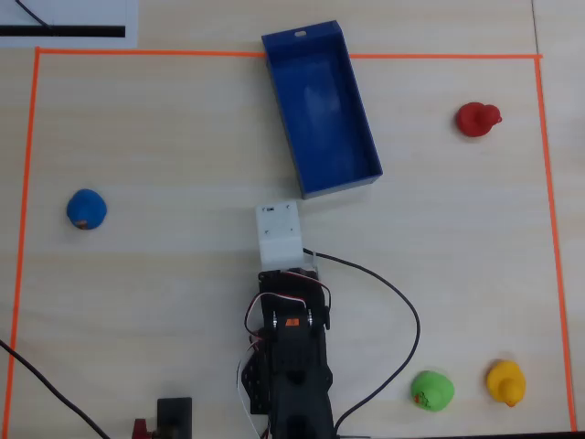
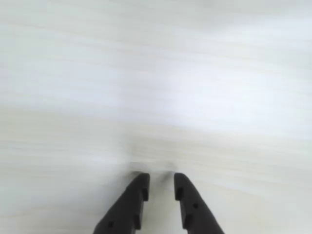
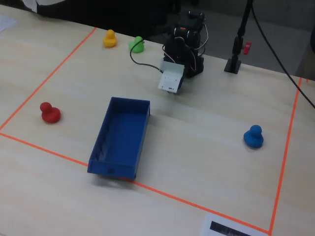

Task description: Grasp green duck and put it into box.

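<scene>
Overhead view puts my green duck [image 1: 431, 390] way down at 5 o'clock on the worktop [image 1: 164, 302], next to the yellow duck [image 1: 505, 381]. Box [image 1: 320, 110] sits at 12. Fingers [image 2: 160, 186] narrow, gripping nothing.

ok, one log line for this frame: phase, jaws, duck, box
phase: pre-reach | gripper: jaws slightly apart, empty, over bare table | green duck: on table beside yellow duck, untouched | box: empty
</scene>
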Robot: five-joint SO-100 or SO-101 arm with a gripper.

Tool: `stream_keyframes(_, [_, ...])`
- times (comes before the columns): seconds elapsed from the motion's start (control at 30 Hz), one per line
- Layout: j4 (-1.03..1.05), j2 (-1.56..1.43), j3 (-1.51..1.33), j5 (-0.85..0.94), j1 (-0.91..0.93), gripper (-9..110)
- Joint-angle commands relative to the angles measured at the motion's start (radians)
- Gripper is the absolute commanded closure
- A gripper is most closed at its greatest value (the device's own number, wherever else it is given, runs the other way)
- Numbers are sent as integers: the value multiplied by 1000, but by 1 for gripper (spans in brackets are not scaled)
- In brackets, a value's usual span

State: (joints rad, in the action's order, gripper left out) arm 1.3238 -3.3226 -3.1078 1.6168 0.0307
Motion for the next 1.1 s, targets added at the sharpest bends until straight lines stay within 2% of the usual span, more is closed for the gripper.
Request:
stream_keyframes(0.0, [23, 11, -3, -23, -15, 101])
stream_keyframes(0.07, [21, 14, -3, -26, -26, 101])
stream_keyframes(0.13, [-66, 74, 34, -31, -25, 101])
stream_keyframes(0.23, [-206, 282, 241, -58, 17, 101])
stream_keyframes(0.33, [-216, 555, 637, -156, 64, 101])
stream_keyframes(0.47, [-86, 953, 1312, -241, 216, 101])
stream_keyframes(0.6, [5, 1255, 1861, -244, 523, 96])
stream_keyframes(0.73, [9, 1393, 2118, -268, 962, 81])
stream_keyframes(0.9, [-35, 1480, 2102, -176, 1480, 73])
stream_keyframes(1.07, [25, 1508, 1908, -100, 1796, 63])
